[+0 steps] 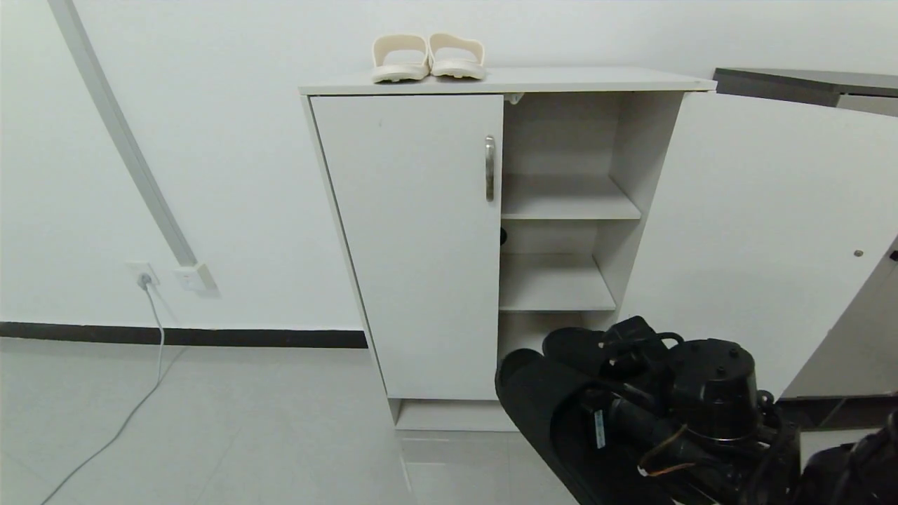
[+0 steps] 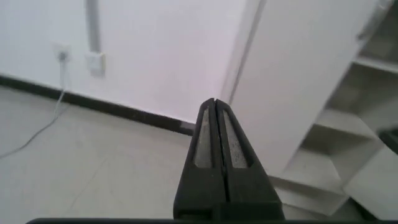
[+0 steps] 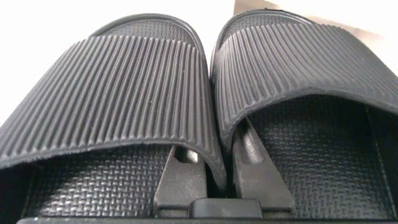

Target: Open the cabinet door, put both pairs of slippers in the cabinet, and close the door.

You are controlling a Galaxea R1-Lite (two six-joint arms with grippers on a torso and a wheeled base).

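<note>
White cabinet (image 1: 505, 81): head view first. It stands against the wall (image 1: 210, 140), and its right door (image 1: 765, 231) is swung wide, with the shelves (image 1: 561, 203) on show!
Left door (image 1: 414, 245): shut flat, with its metal handle (image 1: 490, 168) upright at the inner edge.
Cream slippers (image 1: 428, 57): side by side on the cabinet top, just touching.
Black slippers (image 1: 554, 393): held low in front of the open half, near the bottom compartment.
Wall socket (image 1: 142, 273): left of the cabinet, with a grey cable (image 1: 140, 393) trailing down over the floor tiles (image 1: 245, 421).
Left gripper (image 2: 215, 143): over to the left wrist view. The fingers are pressed flat together, above the floor and near the shut door.
Right gripper (image 3: 219, 183): right wrist view now. There's one finger under each ribbed strap, clamping the black pair's inner walls together. A tight hold!
</note>
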